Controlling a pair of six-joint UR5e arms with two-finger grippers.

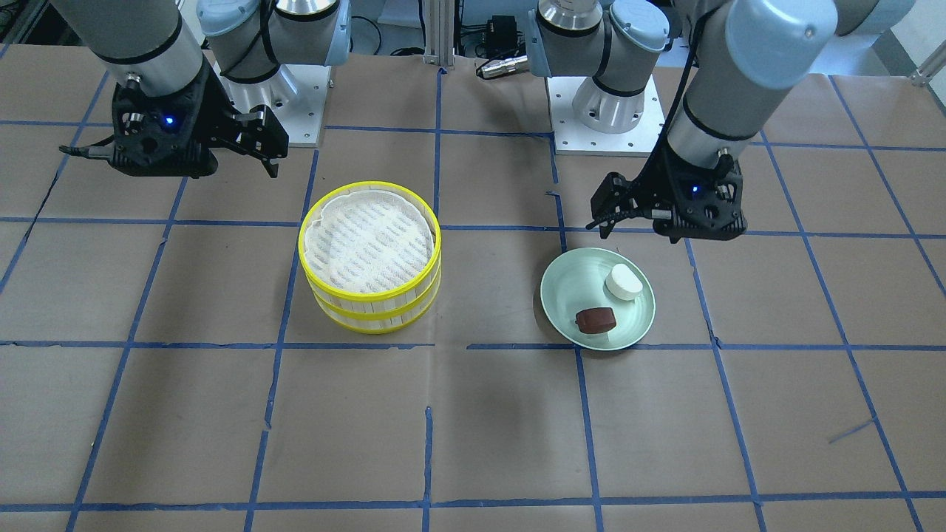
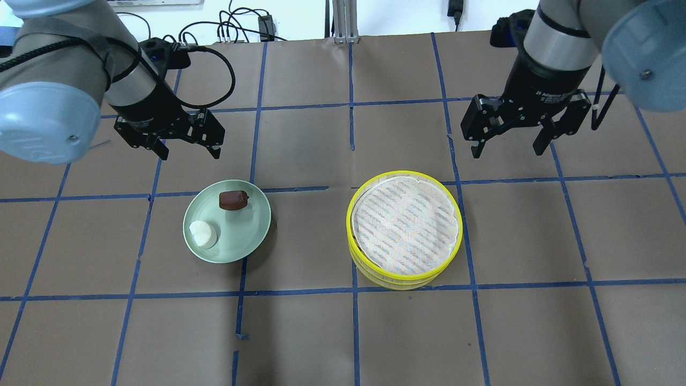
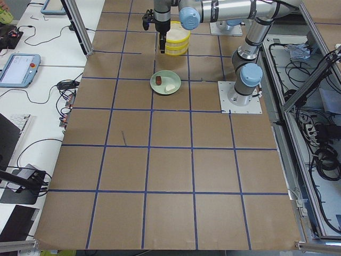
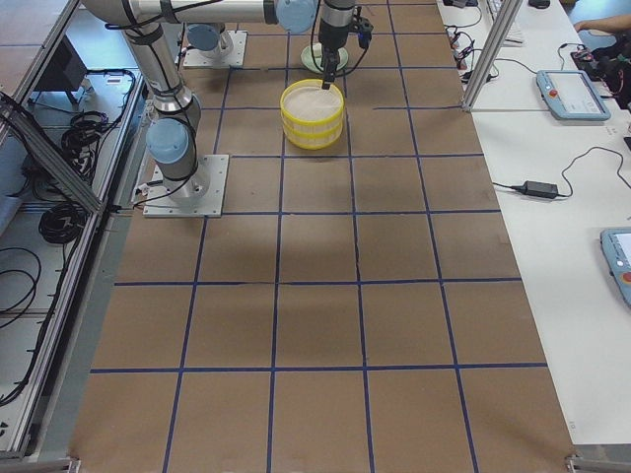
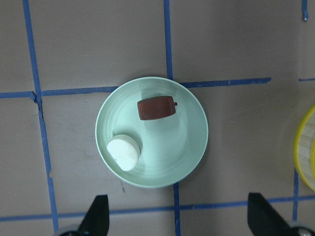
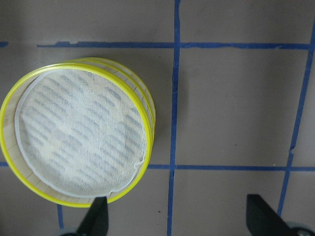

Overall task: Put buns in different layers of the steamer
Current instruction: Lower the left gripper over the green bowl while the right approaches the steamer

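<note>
The steamer (image 2: 402, 280), two stacked yellow-rimmed tiers with an empty white liner on top, stands at table centre-right; it also shows in the front view (image 1: 369, 307) and the right wrist view (image 6: 150, 129). The white bun (image 2: 203, 234) and the reddish-brown bun (image 2: 233, 200) lie on a pale green plate (image 2: 252, 225), also seen in the left wrist view with the white bun (image 5: 124, 152) and the brown bun (image 5: 156, 108). My left gripper (image 2: 188, 155) is open and empty, above the table behind the plate. My right gripper (image 2: 506, 153) is open and empty, behind the steamer and to its right.
The table is brown paper with a blue tape grid (image 2: 353, 292). The arm bases (image 1: 599, 111) stand at the robot's side of the table. Operator tables with tablets and cables (image 3: 18, 69) lie beyond the far edge.
</note>
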